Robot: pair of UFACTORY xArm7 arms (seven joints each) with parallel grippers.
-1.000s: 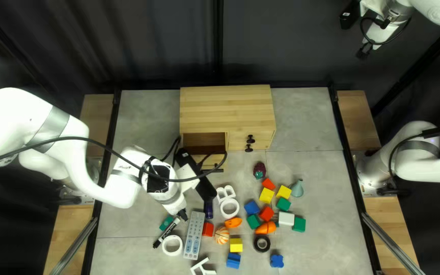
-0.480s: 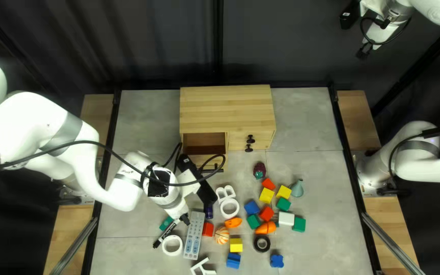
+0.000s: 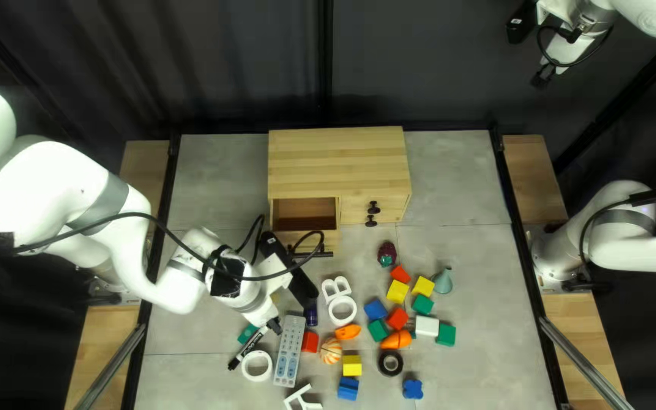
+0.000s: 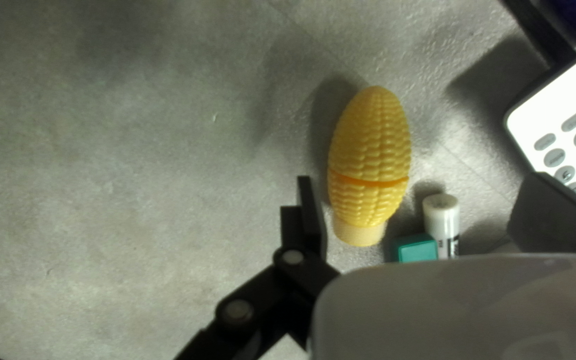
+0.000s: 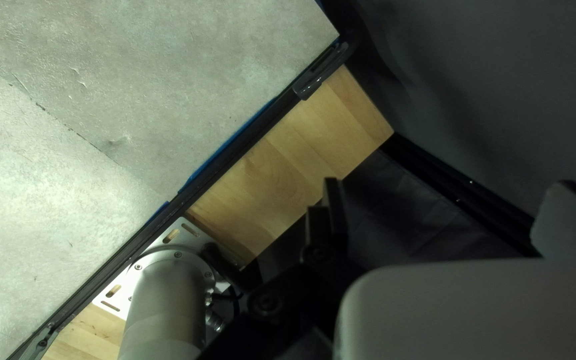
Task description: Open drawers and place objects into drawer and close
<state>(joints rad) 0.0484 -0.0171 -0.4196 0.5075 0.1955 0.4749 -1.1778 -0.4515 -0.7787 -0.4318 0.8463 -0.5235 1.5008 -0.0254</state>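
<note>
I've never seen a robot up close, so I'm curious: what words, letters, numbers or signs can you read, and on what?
"B": the white letter piece.
Remote control: button print too small to read.
Marker: print too small to read.
Black patch on my left arm: marks too blurred to read.
No other text readable.

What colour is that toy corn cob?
The oval, bumpy plastic corn cob is golden yellow, its stub end paler; best in the left wrist view.

rounded white arms (image 3: 55,178) wear grey bands (image 3: 106,201) and black cables (image 3: 159,224) (one silver base plate (image 5: 157,244) has small screws (image 5: 178,254)).
</note>
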